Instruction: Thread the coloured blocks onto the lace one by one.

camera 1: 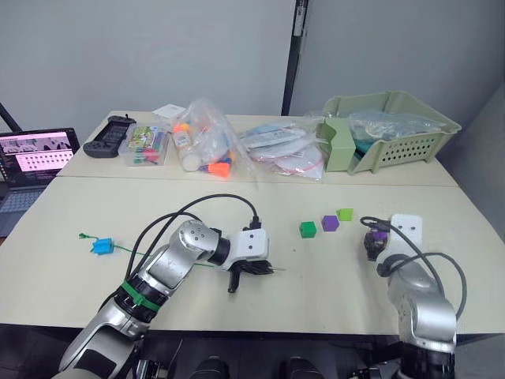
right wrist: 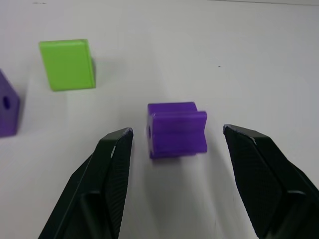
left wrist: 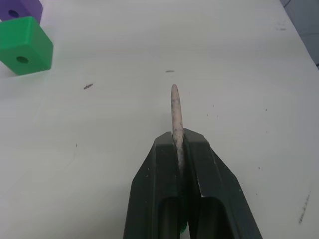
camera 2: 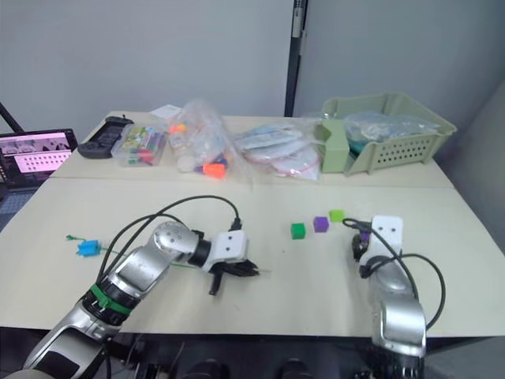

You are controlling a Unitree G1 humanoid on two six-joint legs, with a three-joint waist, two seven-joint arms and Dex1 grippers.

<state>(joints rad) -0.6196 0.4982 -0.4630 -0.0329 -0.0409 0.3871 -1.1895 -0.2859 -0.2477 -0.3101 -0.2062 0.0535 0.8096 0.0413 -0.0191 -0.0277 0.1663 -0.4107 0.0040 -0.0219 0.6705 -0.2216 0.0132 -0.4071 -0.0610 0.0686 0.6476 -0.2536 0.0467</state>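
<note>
My left claw (left wrist: 179, 149) was clamped on the lace (left wrist: 175, 112), pale tip projecting forward for threading. My right claw (right wrist: 177, 149) stood apart, straddling a purple block (right wrist: 177, 130) on the worktop (right wrist: 239, 59), positioned to grip it.

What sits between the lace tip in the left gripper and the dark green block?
Nothing: bare table runs from the lace tip, pinched in the left gripper, to the dark green block, as the left wrist view shows.
</note>
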